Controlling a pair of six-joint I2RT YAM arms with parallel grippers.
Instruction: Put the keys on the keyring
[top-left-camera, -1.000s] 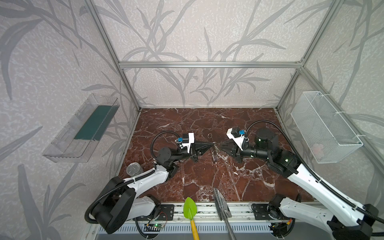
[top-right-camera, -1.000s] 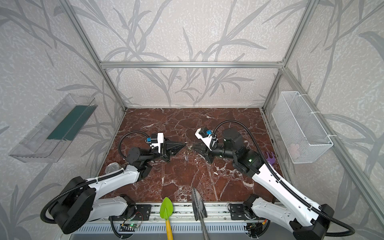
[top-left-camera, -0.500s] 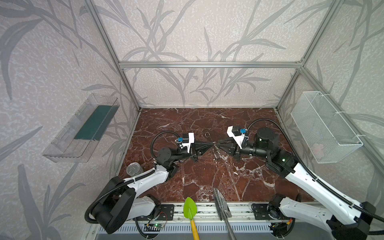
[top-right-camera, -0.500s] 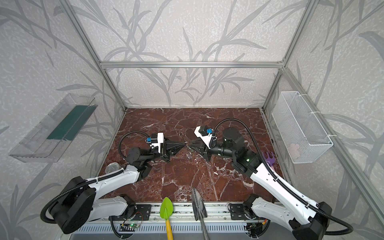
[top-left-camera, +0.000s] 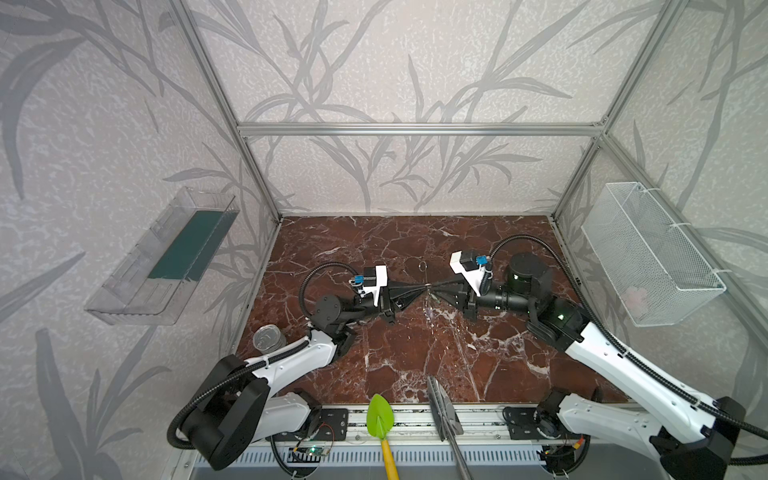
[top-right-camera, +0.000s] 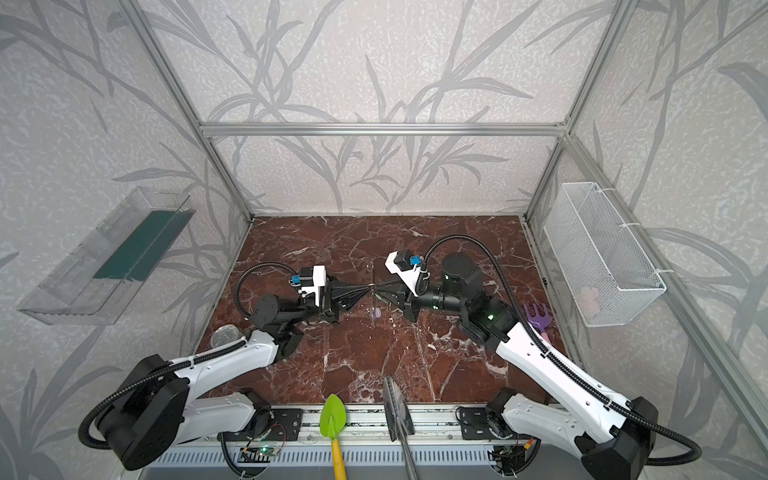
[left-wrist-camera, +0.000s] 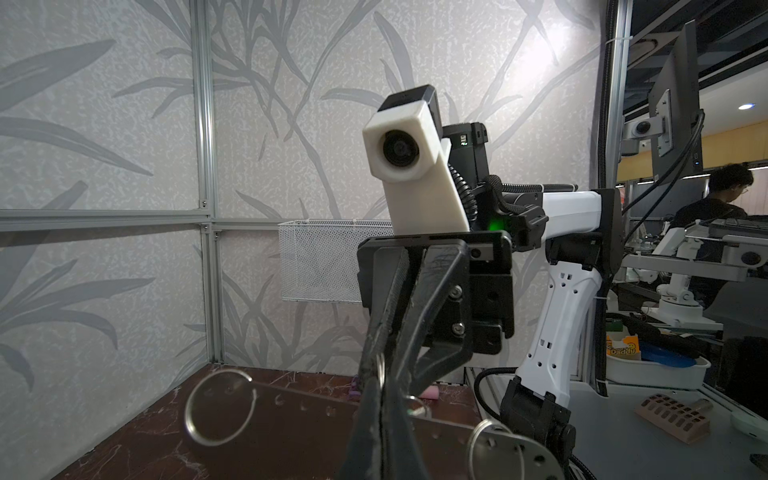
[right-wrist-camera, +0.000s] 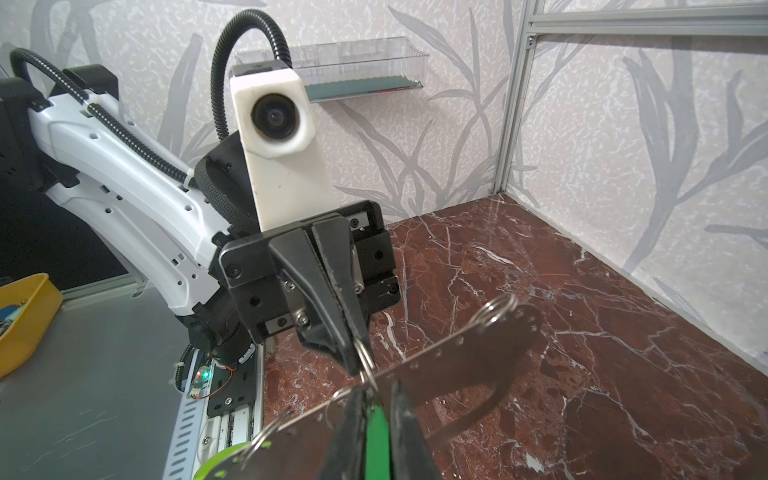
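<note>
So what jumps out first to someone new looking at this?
The left pincer and right pincer meet tip to tip above the middle of the red marble floor. Between them is the flat grey keyring: the left pincer is clamped on one of its wire rings, and a bright green key sits between the right pincer's fingers. After that, the green trowel at the front edge.

two arms, one can, one green trowel, one wire basket, one clear tray.
</note>
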